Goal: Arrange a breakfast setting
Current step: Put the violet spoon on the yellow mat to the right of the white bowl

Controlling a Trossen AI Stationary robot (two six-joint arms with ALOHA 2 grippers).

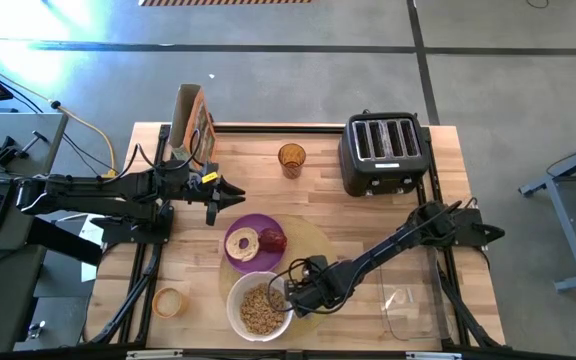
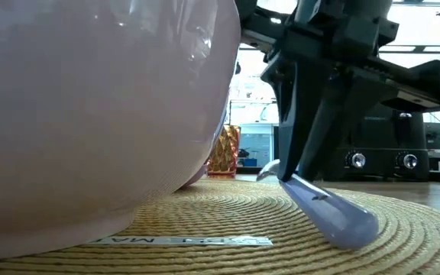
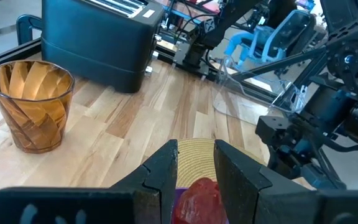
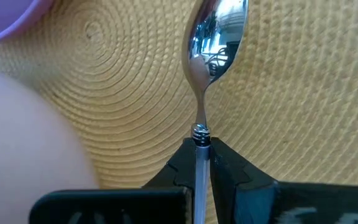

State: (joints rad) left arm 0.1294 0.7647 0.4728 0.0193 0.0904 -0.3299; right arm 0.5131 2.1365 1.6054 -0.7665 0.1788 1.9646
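On the round tan mat (image 1: 320, 243) stand a small purple plate (image 1: 255, 221) with a bagel (image 1: 241, 242) and a red apple (image 1: 273, 240), and nearer, a white bowl (image 1: 234, 298) of brown cereal (image 1: 261, 310). My right gripper (image 1: 297, 290) is just right of the bowl, pointing steeply down and shut on a small spoon (image 4: 216, 37) with a pale lavender handle. My left gripper (image 1: 236, 197) hangs open above the table, beyond the plate, nothing between its fingers (image 3: 161, 171); the apple (image 3: 197, 199) shows below it. My right gripper pinches the spoon's lavender handle (image 4: 202, 158) between its two fingers, close to the metal neck. The fingers come from above, slanting down. The spoon is tilted: its handle's free end (image 2: 354, 225) is down at the mat (image 2: 228, 218), and the metal bowl (image 2: 268, 171) stands a little above it.
A black four-slot toaster (image 1: 383, 152) stands at the far right, an amber glass (image 1: 291, 159) at the far middle, a cereal box (image 1: 190, 120) at the far left. A tape roll (image 1: 169, 301) lies near left, a clear container (image 1: 408, 310) near right.
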